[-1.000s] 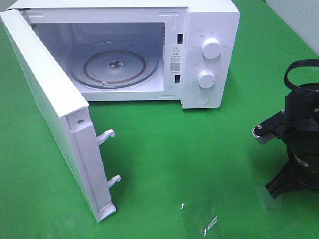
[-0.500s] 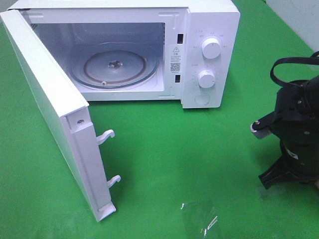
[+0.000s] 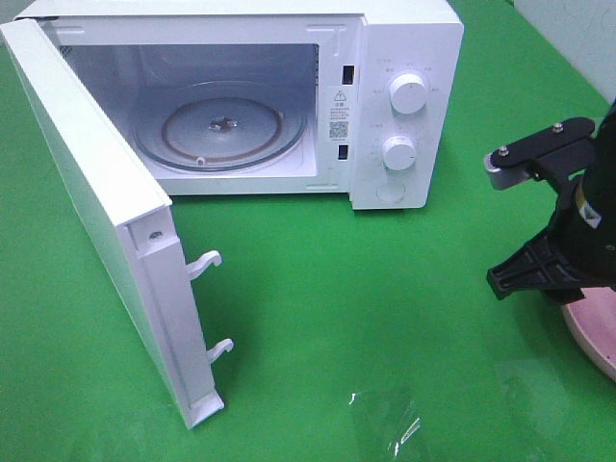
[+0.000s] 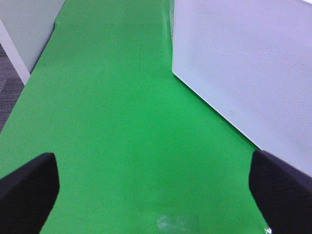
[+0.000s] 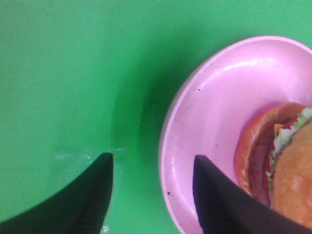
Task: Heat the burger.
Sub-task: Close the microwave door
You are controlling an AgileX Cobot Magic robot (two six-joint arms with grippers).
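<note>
Right tool (image 5: 151,190) hovers, jaws parted and empty, at the pink plate (image 5: 214,92) rim, lower right. Picking up the plate looks next; it calls for straddling that rim, microwave (image 3: 404,58) already open.

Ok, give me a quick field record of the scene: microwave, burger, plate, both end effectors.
microwave: door swung wide open, glass turntable bare
burger: on the pink plate, outside the microwave
pink plate: on the green table, right of the microwave
right end effector: open, one finger over the plate rim, holding nothing
left end effector: open, empty, beside the door
</note>
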